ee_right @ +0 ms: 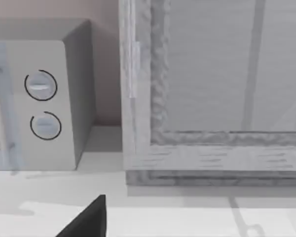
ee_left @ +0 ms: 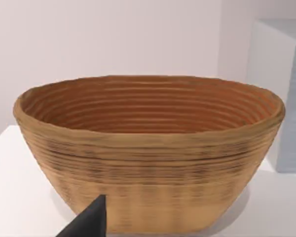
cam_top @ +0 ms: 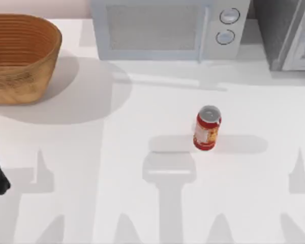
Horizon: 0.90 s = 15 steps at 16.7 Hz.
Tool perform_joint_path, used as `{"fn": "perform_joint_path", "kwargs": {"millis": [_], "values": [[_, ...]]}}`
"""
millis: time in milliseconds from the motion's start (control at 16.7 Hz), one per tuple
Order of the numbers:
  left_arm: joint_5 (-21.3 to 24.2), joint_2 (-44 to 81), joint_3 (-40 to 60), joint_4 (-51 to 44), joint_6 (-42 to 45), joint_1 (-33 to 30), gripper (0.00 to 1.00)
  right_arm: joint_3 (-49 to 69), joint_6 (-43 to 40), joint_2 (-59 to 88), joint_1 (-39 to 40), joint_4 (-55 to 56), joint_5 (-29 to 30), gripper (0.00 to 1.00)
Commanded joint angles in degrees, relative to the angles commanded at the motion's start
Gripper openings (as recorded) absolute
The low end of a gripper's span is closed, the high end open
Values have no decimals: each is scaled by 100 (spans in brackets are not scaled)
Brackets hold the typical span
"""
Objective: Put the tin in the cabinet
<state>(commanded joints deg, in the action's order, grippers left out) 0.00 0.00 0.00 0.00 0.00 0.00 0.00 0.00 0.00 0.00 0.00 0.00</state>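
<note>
Cabinet (ee_right: 212,98), grey and speckled, with a pale framed door panel, standing on the white surface (ee_right: 197,217); microwave (ee_right: 44,98) with two round knobs (ee_right: 40,85) just beside it.

Small red tin (cam_top: 207,128) with a yellow-and-white label and silver-grey round top, standing upright on the white table (cam_top: 117,152), right of centre and well apart from the cabinet. Large grey speckled cabinet (cam_top: 287,33) at the far right corner, pale white-framed door panel (ee_right: 212,84), partly in view.
</note>
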Motion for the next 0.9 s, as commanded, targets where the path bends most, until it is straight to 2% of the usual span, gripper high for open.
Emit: {"fn": "perform_joint_path", "kwargs": {"millis": [240, 420, 900], "values": [[0, 0, 0, 0, 0, 0, 100, 43, 4, 157, 64, 124, 56, 100], [0, 0, 0, 0, 0, 0, 100, 212, 20, 803, 317, 625, 297, 100], [0, 0, 0, 0, 0, 0, 100, 1115, 107, 4386, 1694, 3354, 1699, 100]]}}
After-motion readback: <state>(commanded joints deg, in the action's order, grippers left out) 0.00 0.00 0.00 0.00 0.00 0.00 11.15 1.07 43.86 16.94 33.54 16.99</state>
